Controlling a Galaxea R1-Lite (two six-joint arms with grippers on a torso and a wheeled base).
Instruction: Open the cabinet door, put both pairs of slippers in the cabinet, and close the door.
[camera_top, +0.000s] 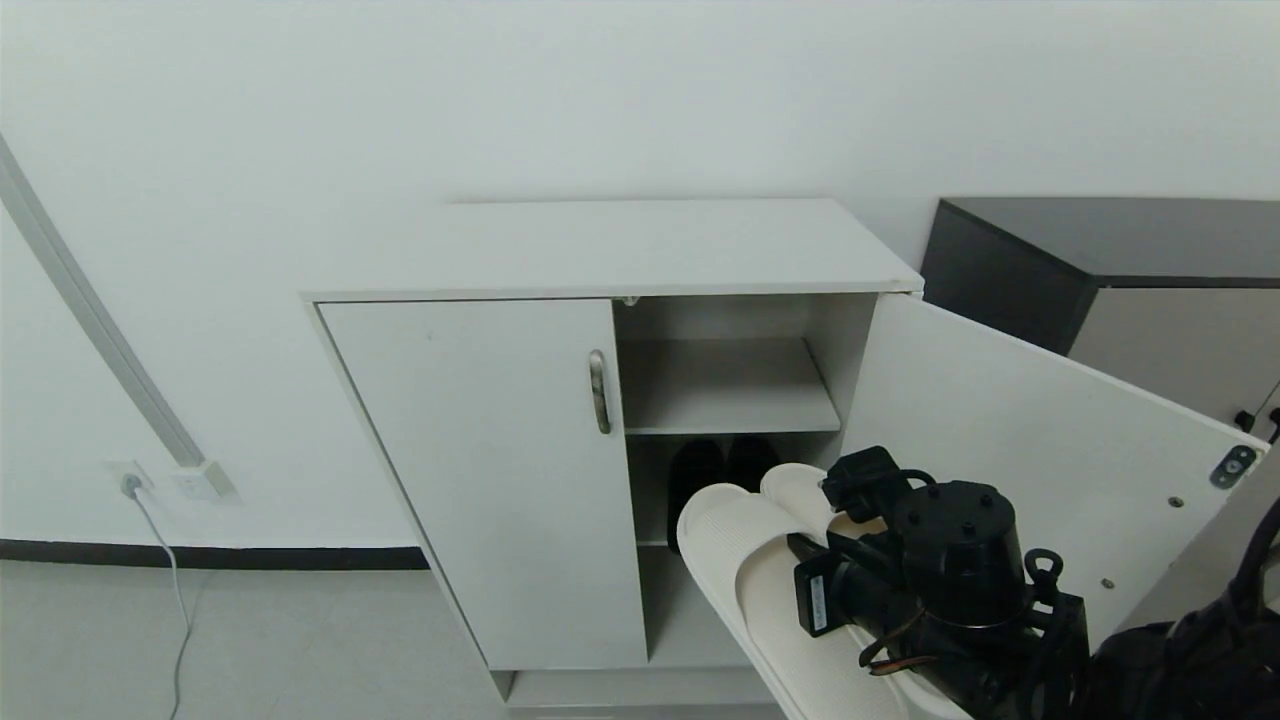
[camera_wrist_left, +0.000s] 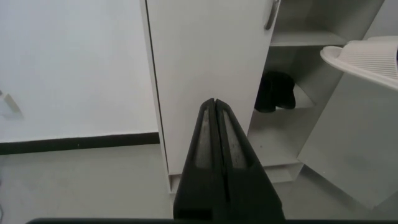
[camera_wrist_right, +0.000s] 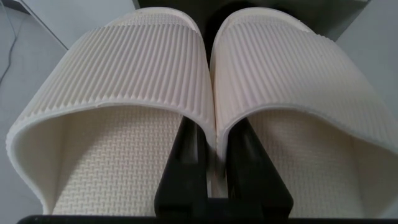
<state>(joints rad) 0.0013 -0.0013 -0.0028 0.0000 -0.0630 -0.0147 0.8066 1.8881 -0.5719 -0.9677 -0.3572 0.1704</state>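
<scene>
Right pincer (camera_wrist_right: 214, 165) clamped on the cream slippers (camera_top: 740, 545), one finger inside each, pressing the inner walls together. Pair sits lower right of frame, toes toward the cabinet (camera_top: 640, 250) opening. Opening bounded by the shut left door (camera_top: 480, 450) edge at centre and the right door (camera_top: 1020, 440), which stands wide open at frame right. Black slippers (camera_top: 720, 470) on the middle shelf, just beyond the cream toes. Left pincer (camera_wrist_left: 214, 112) pressed closed, holding nothing, facing the left door.
</scene>
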